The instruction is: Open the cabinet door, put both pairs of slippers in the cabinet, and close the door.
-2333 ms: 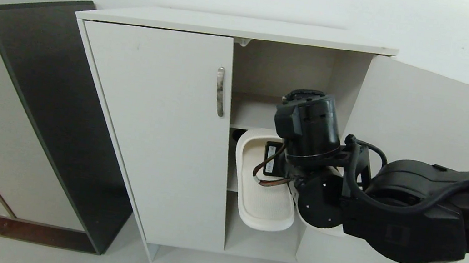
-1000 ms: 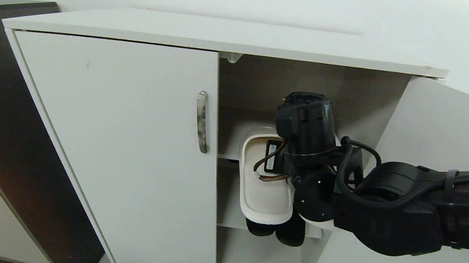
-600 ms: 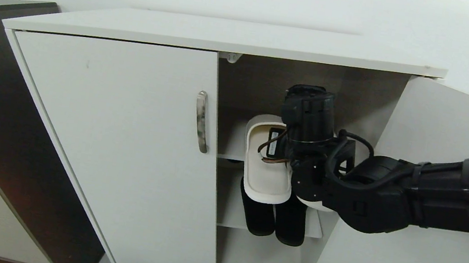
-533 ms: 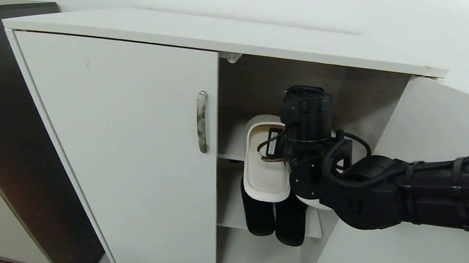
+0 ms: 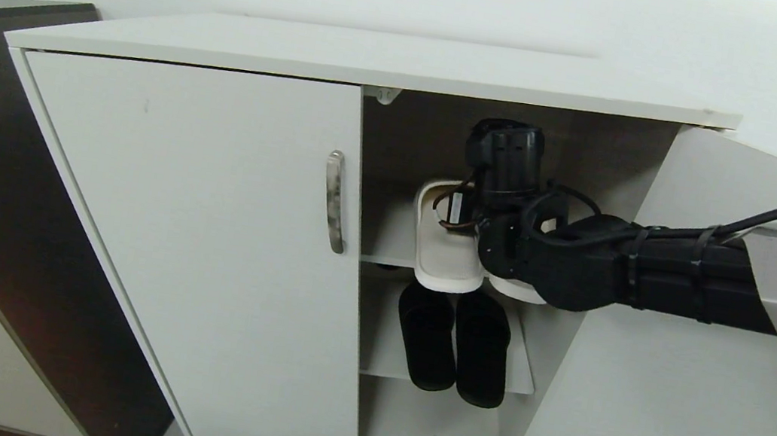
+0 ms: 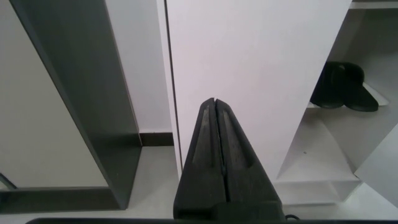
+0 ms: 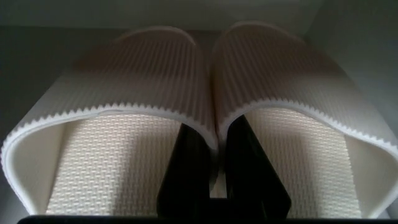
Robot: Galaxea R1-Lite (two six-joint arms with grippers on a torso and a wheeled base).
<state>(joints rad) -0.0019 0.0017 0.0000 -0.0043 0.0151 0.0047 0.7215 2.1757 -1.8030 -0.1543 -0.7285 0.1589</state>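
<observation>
**White slippers now at the top shelf**

Your right gripper (image 7: pixel 217 182) is holding the white slippers (image 5: pixel 445 256). One dark finger sits inside each slipper, and the two fingers pinch the inner sides together. Half a second ago the pair hung further out, in front of the black slippers (image 5: pixel 455 341). Now your right arm has gone deeper into the cabinet (image 5: pixel 381 57). The white pair lies at the upper shelf (image 5: pixel 389 237), toes pointing in, with the heels sticking out past the front edge. You cannot tell if they rest on the shelf yet.

The black slippers lie side by side on the shelf below (image 5: pixel 377 349), and you can now see all of them. Their heels hang over that shelf's edge too.

The right door (image 5: pixel 636 405) stands open. The left door (image 5: pixel 205 223) is closed, with its metal handle (image 5: pixel 335 200) near the gap.

Your left gripper (image 6: pixel 215 107) has its fingers pressed tight together with nothing in them. It hangs low, in front of the closed door.
</observation>
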